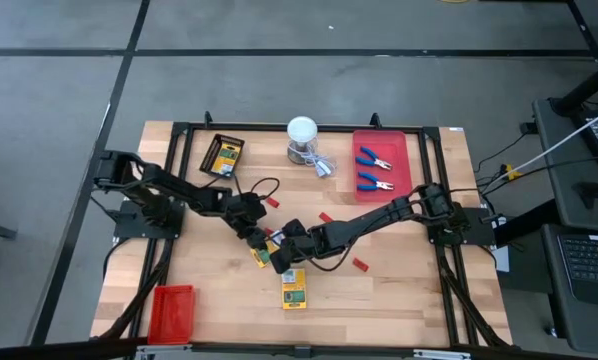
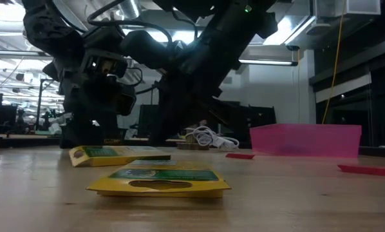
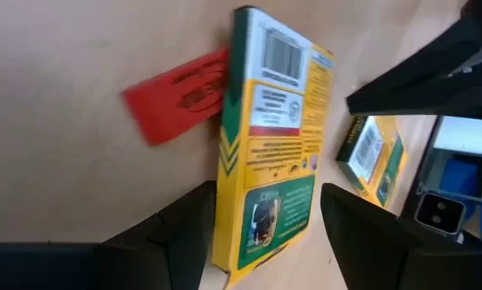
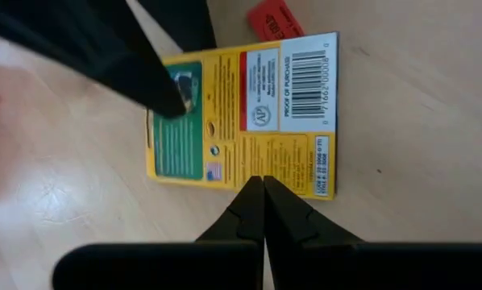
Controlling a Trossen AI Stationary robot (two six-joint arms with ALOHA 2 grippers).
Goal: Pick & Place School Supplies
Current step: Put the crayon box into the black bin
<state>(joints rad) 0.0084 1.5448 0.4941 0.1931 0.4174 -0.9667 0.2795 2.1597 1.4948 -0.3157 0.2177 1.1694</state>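
Your left gripper (image 3: 265, 234) spread, fingers either side of the crayon box (image 3: 269, 145), red block (image 3: 176, 93) alongside, your right gripper (image 4: 263, 193) pressed together at that box's edge.

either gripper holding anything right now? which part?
Neither holds yet. The left gripper stands open, fingers either side of a crayon box's end, not clamped. The right gripper is shut and empty, tips at the box's long edge.
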